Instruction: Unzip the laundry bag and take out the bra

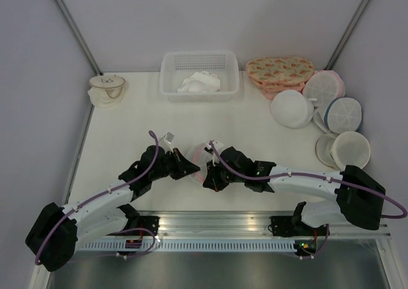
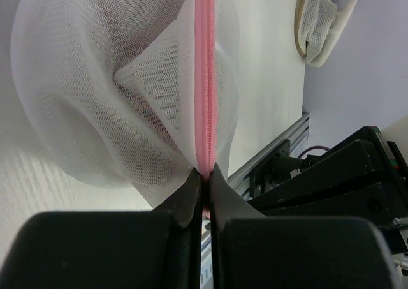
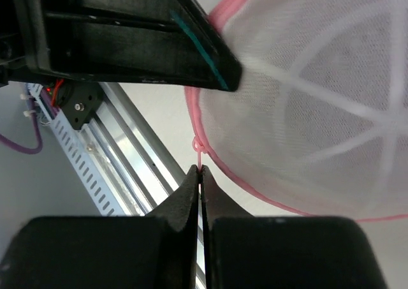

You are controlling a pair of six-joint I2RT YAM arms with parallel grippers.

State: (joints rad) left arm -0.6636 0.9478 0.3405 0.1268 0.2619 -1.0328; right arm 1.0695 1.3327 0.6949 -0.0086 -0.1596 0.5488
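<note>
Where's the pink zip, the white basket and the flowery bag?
pink zip [image 2: 204, 78], left wrist view, middle of the zip strip.
white basket [image 1: 201, 62], top view, its back wall.
flowery bag [image 1: 280, 67], top view, middle of its top.

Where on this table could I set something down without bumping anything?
The widest bare stretch lies between the basket and the laundry bag; another runs down the left, below the small beige bag. The far right corner is crowded with round white bags and the floral bag.
</note>
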